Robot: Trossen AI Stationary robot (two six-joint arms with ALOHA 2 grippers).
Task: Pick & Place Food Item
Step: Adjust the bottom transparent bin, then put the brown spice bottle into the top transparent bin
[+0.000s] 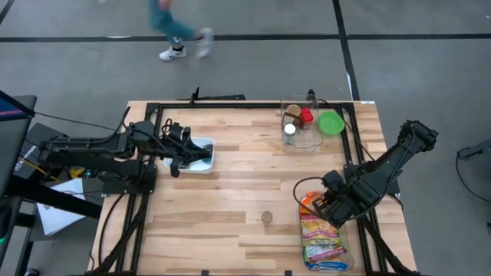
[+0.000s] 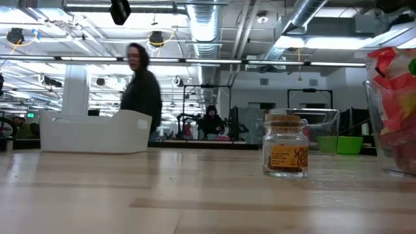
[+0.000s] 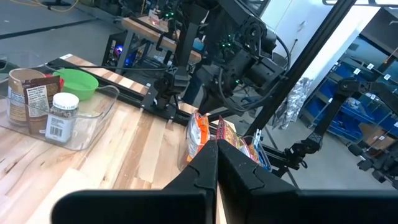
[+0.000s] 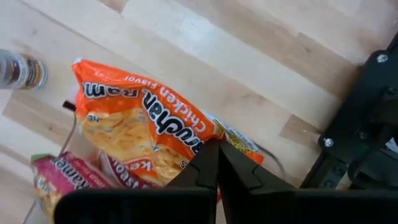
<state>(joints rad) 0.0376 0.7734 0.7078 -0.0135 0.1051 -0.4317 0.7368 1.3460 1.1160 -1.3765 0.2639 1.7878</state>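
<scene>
The orange ramen packet [image 4: 140, 134], printed with "chicken flavor", stands at the top end of a clear bin [image 1: 326, 244] near the right front of the worktop [image 1: 238, 207]. Only the right wrist view shows that lettering clearly; red and pink packets [image 4: 62, 177] are packed beside it, and from above the bright packets still show apart. The right pincer [image 4: 217, 163] hangs just over the orange packet with its fingers pressed together, and whether they pinch the wrapper cannot be told. The low view best shows the label on a small cork-topped jar [image 2: 285, 154] standing by itself mid-worktop. At the back, a clear tray [image 1: 301, 130] holds a brown jar, a white-capped bottle [image 3: 61, 116] and a red item, with a green bowl [image 1: 331, 123] just beside it. The left pincer [image 3: 217, 160], fingers closed on nothing visible, rests over a white tub [image 1: 201, 157] at the left. A person [image 2: 140, 81] walks beyond the worktop.
</scene>
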